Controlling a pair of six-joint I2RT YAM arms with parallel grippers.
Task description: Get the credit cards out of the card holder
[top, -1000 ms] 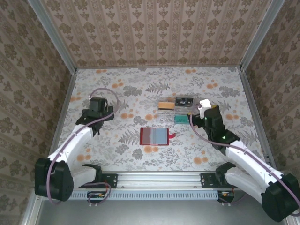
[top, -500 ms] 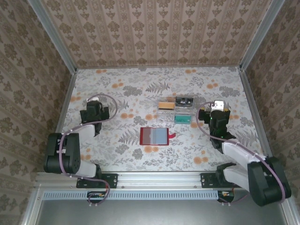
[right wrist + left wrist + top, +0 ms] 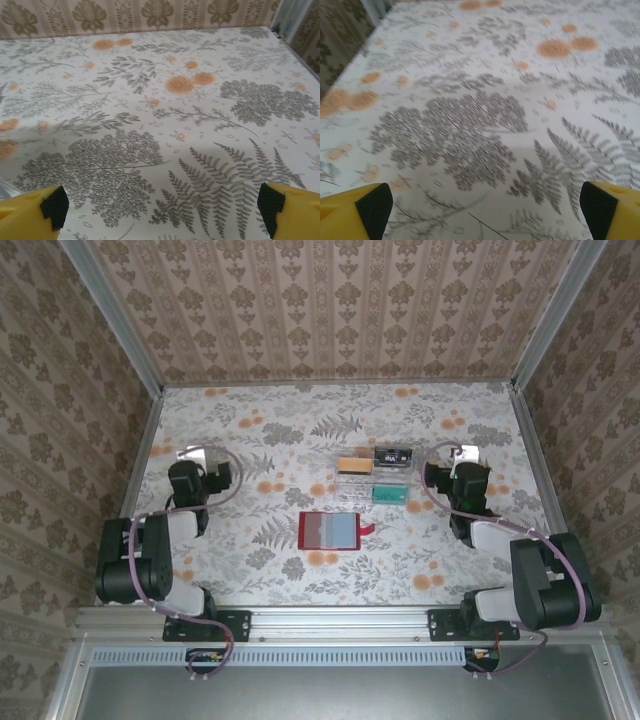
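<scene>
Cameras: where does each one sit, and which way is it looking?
Top external: sits above and behind the arms, looking down on the flowery table, the open red card holder and the credit cards beyond it; left arm and right arm show.
Left wrist: rides the left arm, looking low across the table; yellow fingertips in the bottom corners, left jaws wide open.
Right wrist: rides the right arm, looking across the table to the back wall; yellow fingertips show, right jaws wide open.
Shared: both wrist views see flowery table.
</scene>
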